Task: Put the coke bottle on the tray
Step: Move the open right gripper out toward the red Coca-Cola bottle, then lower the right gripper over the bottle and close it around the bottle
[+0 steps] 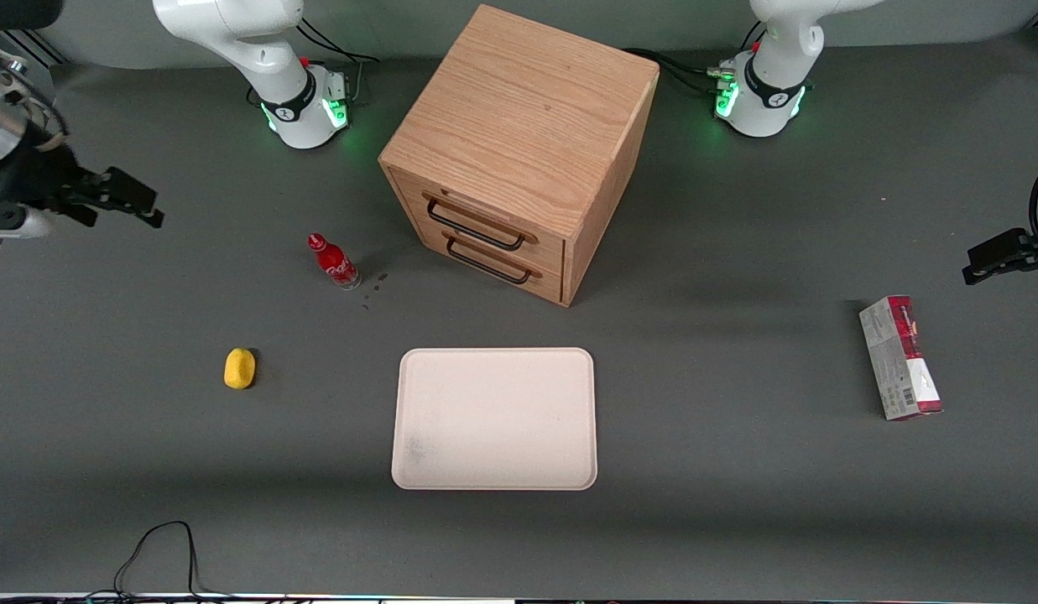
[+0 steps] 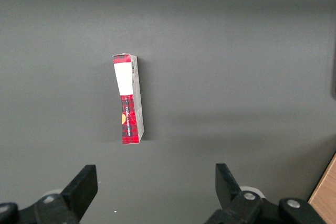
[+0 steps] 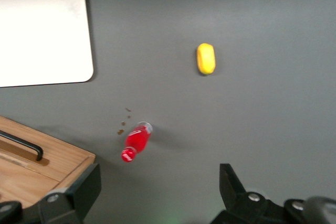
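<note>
The coke bottle point(image 1: 334, 262) stands upright on the dark table in front of the wooden cabinet's drawers, with its red cap up; it also shows in the right wrist view point(image 3: 135, 141). The cream tray point(image 1: 494, 419) lies flat and bare, nearer the front camera than the cabinet, and shows in the right wrist view too point(image 3: 42, 35). My right gripper point(image 1: 137, 201) hangs high above the table toward the working arm's end, well apart from the bottle. Its fingers are spread wide with nothing between them point(image 3: 159, 184).
The wooden drawer cabinet point(image 1: 519, 151) stands mid-table with both drawers shut. A yellow lemon point(image 1: 240, 368) lies nearer the front camera than the bottle. A red-and-grey carton point(image 1: 900, 356) lies toward the parked arm's end. Small brown specks point(image 1: 374, 285) dot the table beside the bottle.
</note>
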Controlling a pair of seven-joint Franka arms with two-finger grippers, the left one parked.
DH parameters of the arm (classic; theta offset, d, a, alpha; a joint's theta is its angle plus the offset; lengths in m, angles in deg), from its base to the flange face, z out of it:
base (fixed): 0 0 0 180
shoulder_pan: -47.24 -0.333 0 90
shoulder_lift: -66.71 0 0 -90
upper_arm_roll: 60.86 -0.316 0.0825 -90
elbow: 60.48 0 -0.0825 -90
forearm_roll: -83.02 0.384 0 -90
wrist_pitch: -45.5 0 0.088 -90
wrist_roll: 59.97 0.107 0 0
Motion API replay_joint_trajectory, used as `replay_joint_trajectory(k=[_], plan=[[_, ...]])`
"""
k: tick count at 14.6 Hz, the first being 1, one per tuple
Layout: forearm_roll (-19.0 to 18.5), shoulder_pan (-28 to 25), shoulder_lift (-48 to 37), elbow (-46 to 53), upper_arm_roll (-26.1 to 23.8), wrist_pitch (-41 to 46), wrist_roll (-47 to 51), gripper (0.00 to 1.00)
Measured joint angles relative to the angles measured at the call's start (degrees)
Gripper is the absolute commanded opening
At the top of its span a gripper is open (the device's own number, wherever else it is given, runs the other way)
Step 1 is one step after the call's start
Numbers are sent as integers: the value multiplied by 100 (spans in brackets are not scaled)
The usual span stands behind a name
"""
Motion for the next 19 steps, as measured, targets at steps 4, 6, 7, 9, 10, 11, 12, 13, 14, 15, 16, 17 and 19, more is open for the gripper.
replay_joint_trajectory(k=[4, 6, 7, 9, 10, 11, 12, 13, 14, 15, 16, 17, 19], plan=[[-1, -539, -599, -1170, -18, -611, 608, 100], [-3, -708, -741, -1429, -20, -656, 690, 100], [-18, -796, -794, -1521, -21, -658, 691, 100], [-172, -1045, -902, -1734, -18, -658, 692, 100], [-257, -1177, -953, -1839, -18, -668, 692, 100], [-307, -1273, -994, -1930, -18, -691, 692, 100], [-335, -1316, -1024, -2009, -17, -752, 692, 100], [-348, -1321, -1037, -2073, -11, -821, 691, 100], [-357, -1320, -1036, -2151, 12, -925, 689, 100], [-361, -1320, -1027, -2240, 45, -1047, 686, 100], [-362, -1320, -1007, -2334, 75, -1164, 685, 100], [-362, -1320, -979, -2430, 98, -1296, 685, 100], [-362, -1320, -898, -2688, 123, -1669, 685, 100]])
